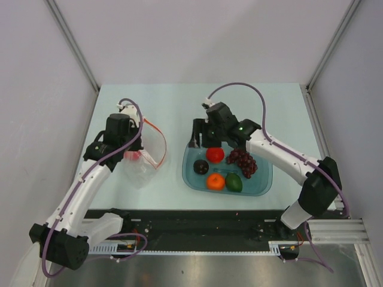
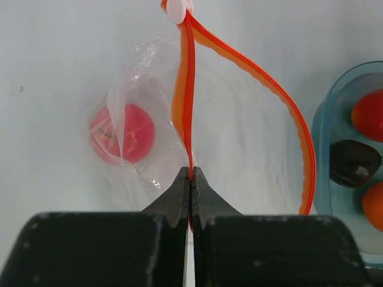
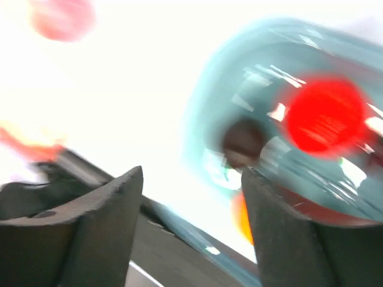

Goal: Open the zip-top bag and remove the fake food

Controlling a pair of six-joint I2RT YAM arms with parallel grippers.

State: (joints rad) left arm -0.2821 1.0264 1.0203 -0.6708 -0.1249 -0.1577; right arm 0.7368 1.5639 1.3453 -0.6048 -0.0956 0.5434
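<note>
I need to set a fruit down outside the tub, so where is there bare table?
The widest bare patch of table is the far strip, between the back wall and the zip-top bag and teal tub. A narrow lane runs between bag and tub. Crowded: the tub, full of fruit, with the right tool at its far edge.

The left tool hangs over the zip-top bag, which has one red fruit inside. At the bag's three o'clock, a teal tub holds more fake food. The right tool hovers at the tub's eleven o'clock rim.
</note>
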